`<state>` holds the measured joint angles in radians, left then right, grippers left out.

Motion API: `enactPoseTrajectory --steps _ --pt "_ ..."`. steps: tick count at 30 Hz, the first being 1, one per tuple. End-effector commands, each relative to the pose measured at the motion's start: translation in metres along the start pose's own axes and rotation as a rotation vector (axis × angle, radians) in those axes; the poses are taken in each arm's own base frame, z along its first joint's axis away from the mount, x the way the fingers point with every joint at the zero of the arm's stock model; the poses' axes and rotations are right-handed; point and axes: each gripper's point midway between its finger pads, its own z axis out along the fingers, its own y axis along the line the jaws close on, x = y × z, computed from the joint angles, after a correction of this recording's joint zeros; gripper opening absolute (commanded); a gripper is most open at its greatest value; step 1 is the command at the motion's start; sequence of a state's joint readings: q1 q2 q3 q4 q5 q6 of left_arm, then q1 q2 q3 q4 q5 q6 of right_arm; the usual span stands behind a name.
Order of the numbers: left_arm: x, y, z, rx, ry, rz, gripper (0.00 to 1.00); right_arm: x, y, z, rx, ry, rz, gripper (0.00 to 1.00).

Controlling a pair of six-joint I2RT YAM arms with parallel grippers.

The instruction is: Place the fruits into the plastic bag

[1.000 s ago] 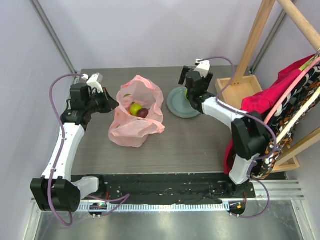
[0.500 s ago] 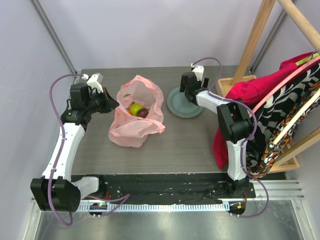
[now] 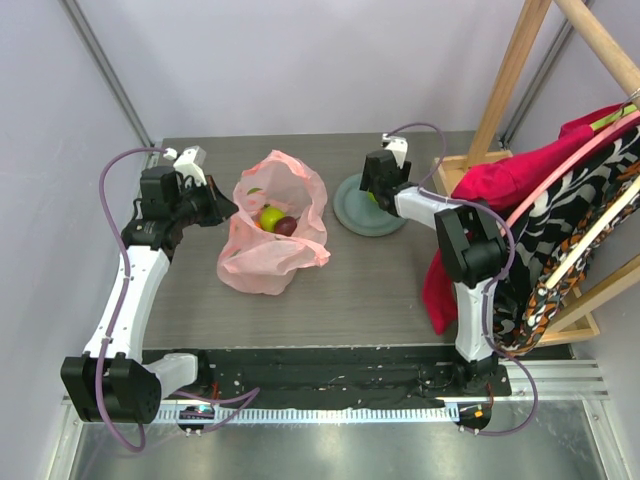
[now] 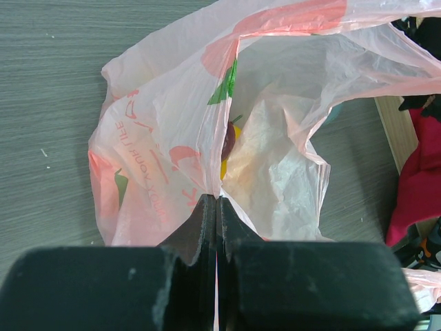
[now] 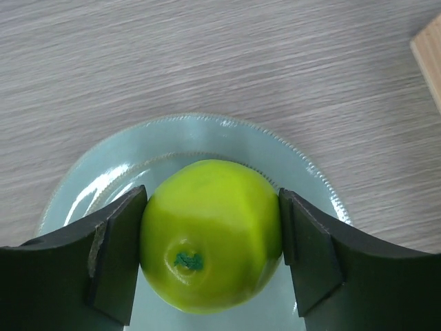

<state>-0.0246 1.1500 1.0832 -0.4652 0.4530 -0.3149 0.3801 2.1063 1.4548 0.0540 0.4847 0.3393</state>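
One green apple (image 5: pixel 210 234) between the right jaws, lower centre
Both pads press its sides; left jaws pinched tight on the plastic bag (image 4: pixel 165 138)

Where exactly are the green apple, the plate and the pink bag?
green apple (image 5: pixel 210 234), right wrist view, glossy front.
plate (image 5: pixel 207 131), right wrist view, bare far rim.
pink bag (image 4: pixel 151 138), left wrist view, printed side wall.

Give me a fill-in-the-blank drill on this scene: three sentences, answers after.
1. The right tool is shut on an apple whose colour is ____.
2. The left tool is shut on the edge of the bag, whose colour is ____.
3. In the top view, the plate lies on the bag's ____ side.
Missing words: green; pink; right.
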Motion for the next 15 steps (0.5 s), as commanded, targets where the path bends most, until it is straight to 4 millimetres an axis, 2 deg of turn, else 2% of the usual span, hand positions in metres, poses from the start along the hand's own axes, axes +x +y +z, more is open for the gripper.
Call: enactPoseTrajectory --steps 1,2,3,4,5,6,8,9,10,11,12,13,15 --pt "-0.010 -0.004 -0.003 0.010 -0.035 0.015 0.00 -0.041 0.022 -0.038 -0.215 -0.146 0.118 0.37" --pt "-0.010 -0.003 -0.003 0.009 -0.032 0.014 0.00 -0.045 0.024 -0.046 -0.244 -0.172 0.136 0.36" --pt "-0.009 -0.003 -0.002 0.008 -0.028 0.012 0.00 -0.034 0.022 -0.054 -0.265 -0.172 0.150 0.31" --pt "-0.010 -0.004 -0.003 0.010 -0.031 0.013 0.00 -0.060 0.033 -0.073 -0.354 -0.251 0.189 0.28" --pt "-0.009 -0.003 -0.002 0.009 -0.028 0.012 0.00 -0.068 0.037 -0.085 -0.402 -0.280 0.210 0.23" --pt "-0.010 -0.004 -0.003 0.010 -0.031 0.013 0.00 -0.062 0.039 -0.093 -0.447 -0.279 0.226 0.21" --pt "-0.010 -0.004 -0.003 0.011 -0.030 0.013 0.00 -0.096 0.054 -0.132 -0.609 -0.377 0.338 0.21" --pt "-0.010 -0.004 -0.003 0.011 -0.030 0.013 0.00 -0.093 0.055 -0.142 -0.658 -0.384 0.369 0.21" --pt "-0.010 -0.004 -0.003 0.012 -0.031 0.014 0.00 -0.116 0.061 -0.166 -0.756 -0.452 0.469 0.21" --pt "-0.010 -0.005 -0.004 0.012 -0.033 0.013 0.00 -0.124 0.067 -0.187 -0.853 -0.470 0.497 0.21" --pt "-0.010 -0.004 -0.003 0.012 -0.033 0.013 0.00 -0.124 0.067 -0.196 -0.899 -0.481 0.533 0.21" --pt "-0.010 -0.004 -0.003 0.012 -0.031 0.014 0.00 -0.145 0.068 -0.222 -1.002 -0.547 0.620 0.21" --pt "-0.009 -0.004 -0.004 0.010 -0.032 0.014 0.00 -0.152 0.073 -0.246 -1.128 -0.570 0.654 0.21"
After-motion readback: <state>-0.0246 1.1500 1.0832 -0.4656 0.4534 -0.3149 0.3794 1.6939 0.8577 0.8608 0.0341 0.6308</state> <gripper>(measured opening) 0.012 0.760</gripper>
